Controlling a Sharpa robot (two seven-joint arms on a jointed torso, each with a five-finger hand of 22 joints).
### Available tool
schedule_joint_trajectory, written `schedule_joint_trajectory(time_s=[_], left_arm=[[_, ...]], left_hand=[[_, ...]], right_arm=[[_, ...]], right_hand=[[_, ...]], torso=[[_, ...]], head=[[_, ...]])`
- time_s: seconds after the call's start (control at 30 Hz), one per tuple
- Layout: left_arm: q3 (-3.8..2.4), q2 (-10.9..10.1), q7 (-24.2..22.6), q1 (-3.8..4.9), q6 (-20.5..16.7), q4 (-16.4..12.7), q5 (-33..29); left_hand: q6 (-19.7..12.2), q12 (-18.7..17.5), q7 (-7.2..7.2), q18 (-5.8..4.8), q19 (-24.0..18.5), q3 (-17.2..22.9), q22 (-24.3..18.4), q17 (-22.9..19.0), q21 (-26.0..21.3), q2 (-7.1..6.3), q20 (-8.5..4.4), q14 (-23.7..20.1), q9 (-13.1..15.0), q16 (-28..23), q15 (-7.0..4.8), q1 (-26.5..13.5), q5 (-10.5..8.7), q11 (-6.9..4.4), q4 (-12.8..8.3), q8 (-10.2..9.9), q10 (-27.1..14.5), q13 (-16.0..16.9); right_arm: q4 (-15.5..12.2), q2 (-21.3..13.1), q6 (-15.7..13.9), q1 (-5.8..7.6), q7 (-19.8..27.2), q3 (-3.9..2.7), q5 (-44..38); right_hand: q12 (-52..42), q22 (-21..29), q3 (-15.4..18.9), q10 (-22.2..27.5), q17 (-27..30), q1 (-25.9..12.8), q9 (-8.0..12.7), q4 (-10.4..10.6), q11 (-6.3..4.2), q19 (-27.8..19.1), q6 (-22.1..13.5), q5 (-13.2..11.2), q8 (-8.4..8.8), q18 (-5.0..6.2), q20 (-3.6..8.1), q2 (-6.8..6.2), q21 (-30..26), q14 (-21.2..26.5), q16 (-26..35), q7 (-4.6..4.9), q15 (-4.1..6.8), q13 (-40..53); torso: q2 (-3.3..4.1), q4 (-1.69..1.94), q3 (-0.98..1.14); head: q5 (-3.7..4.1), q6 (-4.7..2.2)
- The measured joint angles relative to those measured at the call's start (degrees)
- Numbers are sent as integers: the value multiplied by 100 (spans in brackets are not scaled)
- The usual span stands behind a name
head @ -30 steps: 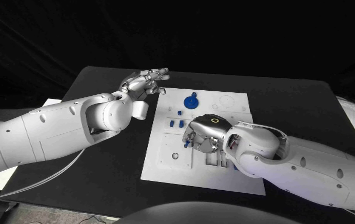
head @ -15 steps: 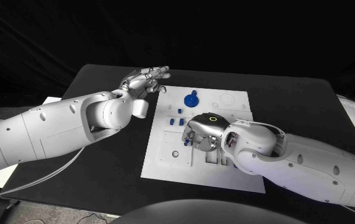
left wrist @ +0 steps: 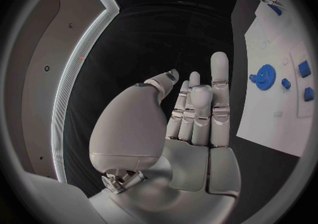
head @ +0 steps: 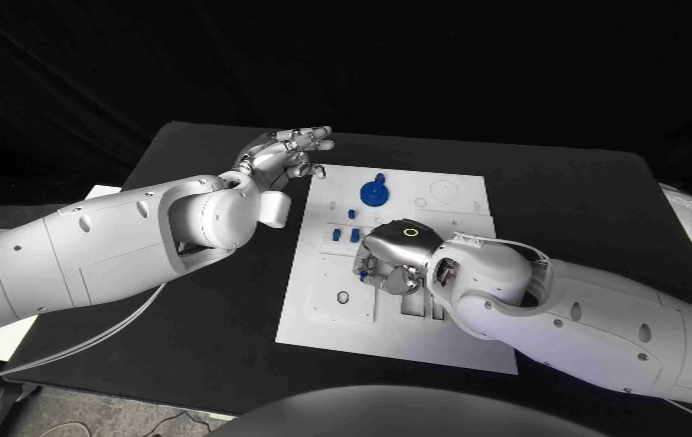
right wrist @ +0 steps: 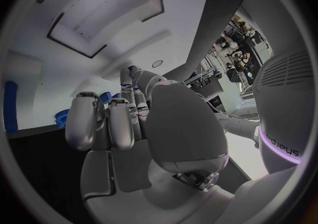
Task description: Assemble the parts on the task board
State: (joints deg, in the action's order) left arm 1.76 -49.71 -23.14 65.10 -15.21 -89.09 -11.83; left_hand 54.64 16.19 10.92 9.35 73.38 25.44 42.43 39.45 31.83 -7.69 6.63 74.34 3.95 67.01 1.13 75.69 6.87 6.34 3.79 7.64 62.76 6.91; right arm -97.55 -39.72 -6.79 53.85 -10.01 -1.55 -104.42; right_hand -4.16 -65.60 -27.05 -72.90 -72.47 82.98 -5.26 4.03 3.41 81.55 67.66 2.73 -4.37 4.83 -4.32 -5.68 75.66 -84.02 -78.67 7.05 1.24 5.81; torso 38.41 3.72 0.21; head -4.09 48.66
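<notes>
Task board [head: 447,332]: white plate lying flat at the middle of the black table [head: 188,317], long side running away from the robot; also seen at the rim of the left wrist view [left wrist: 278,113]
Blue gear [head: 374,195]: seated on the far part of the board, a short stem standing up from it; seen again in the left wrist view [left wrist: 265,72]
Small blue parts [head: 343,236]: a loose cluster on the board nearer than the gear, just beyond the right hand
Ring [head: 343,298]: small dark ring on the board's left portion, apart from both hands
Slots [head: 417,309]: recessed rectangular slots in the near-middle of the board, partly covered by the right hand
Left hand [head: 283,155]: raised above the table beside the board's far left corner, clear of the board; fingers extended and slightly apart, palm empty in the left wrist view [left wrist: 192,123]
Right hand [head: 392,262]: lowered over the middle of the board, fingers curled downward just left of the slots; the right wrist view [right wrist: 126,128] shows something blue at the fingertips, but whether it is held I cannot tell
</notes>
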Motion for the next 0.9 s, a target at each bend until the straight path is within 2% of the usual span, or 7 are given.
schedule_joint_trajectory(time_s=[0.23,0.33,0.43,0.5,0.53,0.77,0.9], left_arm=[[0,-2,5,0,4,-1,3],[0,-2,7,0,5,-2,7],[0,-3,9,0,7,-4,11],[0,-4,11,0,8,-6,15],[0,-5,11,0,8,-6,17],[0,-10,17,0,9,-7,32],[0,-12,20,0,11,-2,36]], left_hand=[[0,0,0,-1,0,-1,0,0,0,0,0,0,0,0,0,0,0,0,-1,0,0,0],[-17,0,16,0,0,-17,0,-11,0,0,0,0,0,0,0,0,0,0,-17,0,0,-1],[-21,0,21,0,0,-16,0,-11,0,0,0,0,0,0,0,0,0,0,-17,0,0,-1],[-21,0,21,0,0,-16,0,-11,0,0,0,0,0,0,0,0,0,0,-17,0,0,-1],[-21,0,21,0,0,-16,0,-11,0,0,0,0,0,0,0,0,0,0,-17,0,0,-1],[-21,0,21,0,0,-16,-5,-19,0,0,0,0,0,0,0,0,0,0,-16,0,0,4],[-21,24,21,0,0,-16,-4,-19,0,0,0,0,0,0,0,0,0,0,-16,0,0,4]], right_arm=[[-7,25,41,-1,-43,2,-68],[-3,37,75,1,-77,5,-82],[6,41,83,6,-116,6,-94],[11,43,60,11,-140,5,-106],[14,43,41,11,-149,5,-111],[4,-35,-287,-17,-238,34,-178],[-100,-136,-580,-23,-272,35,-209]], right_hand=[[35,49,3,0,37,-168,-5,3,0,0,-1,0,9,0,0,-57,-32,0,0,1,0,-21],[47,107,72,140,83,-322,-13,72,31,-16,-118,5,44,0,-16,-121,-67,0,45,74,0,-60],[31,452,238,578,318,-556,112,152,120,-191,-518,6,86,0,-87,-282,-316,-1,214,134,-91,-122],[39,756,366,920,517,-604,144,152,176,-320,-728,6,86,123,-127,-330,-531,1,363,167,-103,-205],[40,902,425,1053,609,-618,150,152,199,-384,-800,6,86,136,-136,-345,-633,-1,434,174,-112,-217],[-68,1259,635,1363,838,-622,147,126,254,-483,-923,39,86,137,-173,-349,-889,1,578,163,-145,-202],[-162,1269,635,1321,900,-533,134,126,212,-481,-904,39,86,136,-171,-260,-910,1,612,145,-145,-194]], torso=[[-2,-3,-1],[-5,-3,-3],[-5,-3,-5],[-6,-6,-4],[-6,-7,-4],[-5,-5,1],[-5,-4,1]], head=[[-5,12],[-7,15],[-8,16],[-8,13],[-8,10],[8,-3],[30,-20]])
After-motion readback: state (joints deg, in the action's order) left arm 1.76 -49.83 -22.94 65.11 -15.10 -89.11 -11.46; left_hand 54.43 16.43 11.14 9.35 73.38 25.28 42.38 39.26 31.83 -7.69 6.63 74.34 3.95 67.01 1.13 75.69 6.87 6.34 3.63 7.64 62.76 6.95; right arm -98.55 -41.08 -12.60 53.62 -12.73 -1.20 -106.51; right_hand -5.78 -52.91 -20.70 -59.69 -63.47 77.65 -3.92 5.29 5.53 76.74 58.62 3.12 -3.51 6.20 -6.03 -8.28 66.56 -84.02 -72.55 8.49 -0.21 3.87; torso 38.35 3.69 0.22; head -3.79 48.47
